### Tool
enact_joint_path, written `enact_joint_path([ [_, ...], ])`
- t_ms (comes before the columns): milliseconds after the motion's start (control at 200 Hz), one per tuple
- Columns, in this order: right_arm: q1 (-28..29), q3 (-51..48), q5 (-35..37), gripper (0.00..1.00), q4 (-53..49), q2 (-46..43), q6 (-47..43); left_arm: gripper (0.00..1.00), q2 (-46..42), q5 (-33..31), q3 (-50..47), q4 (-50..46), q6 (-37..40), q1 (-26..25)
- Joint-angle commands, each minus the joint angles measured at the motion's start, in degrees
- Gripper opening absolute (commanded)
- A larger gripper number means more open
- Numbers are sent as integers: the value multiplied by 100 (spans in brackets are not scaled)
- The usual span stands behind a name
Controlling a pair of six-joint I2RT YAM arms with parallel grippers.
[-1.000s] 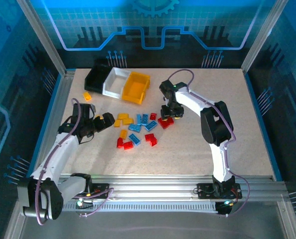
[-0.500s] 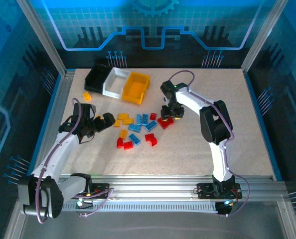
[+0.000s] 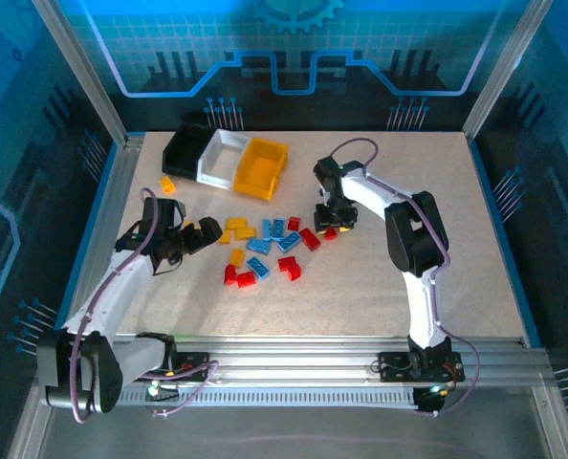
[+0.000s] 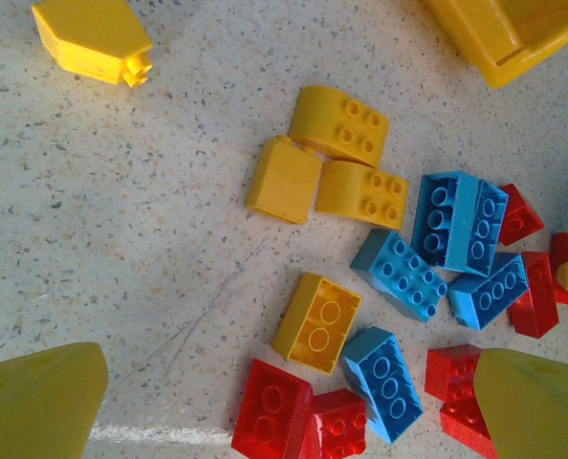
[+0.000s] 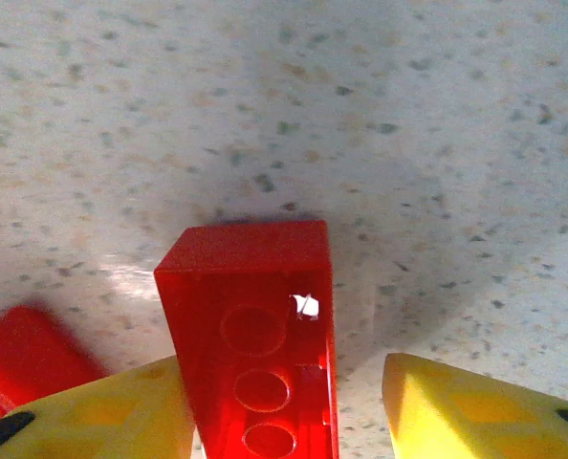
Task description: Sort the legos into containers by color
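Top view: right gripper (image 3: 333,224) sits low at the right edge of the small plastic lego pile (image 3: 261,245), mid frame. Wrist view: red rectangular plastic brick (image 5: 255,335) stands between its yellow fingers (image 5: 93,411). Left one touches it, right one is apart, so spread and not clamped, probably lining up a grab. Left gripper (image 4: 289,373) hovers wide open over yellow, blue and red bricks, ready to pick. Joined black, white and yellow plastic bins (image 3: 225,156) sit upper left; sorting looks barely begun.
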Motion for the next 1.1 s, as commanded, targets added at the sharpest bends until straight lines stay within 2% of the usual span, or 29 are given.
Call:
enact_joint_path([
  [0,-63,-104,146,54,-110,-6,59,99,35,137,144,88,-150,-23],
  [235,-32,-172,19,53,5,-27,-18,99,162,198,131,201,-242,-15],
  [530,-41,-248,-61,33,134,-207,-71,99,266,264,218,183,-252,-26],
  [690,-50,-400,-324,32,237,-481,-100,99,258,351,226,198,-252,-31],
  [780,-67,-522,-684,32,329,-717,12,99,250,397,224,203,-280,-30],
  [941,-59,-673,-1948,31,772,-1107,506,99,235,510,187,223,-348,-29],
  [1096,9,-413,-2779,32,1216,-1183,1067,99,129,801,-7,268,-559,-46],
])
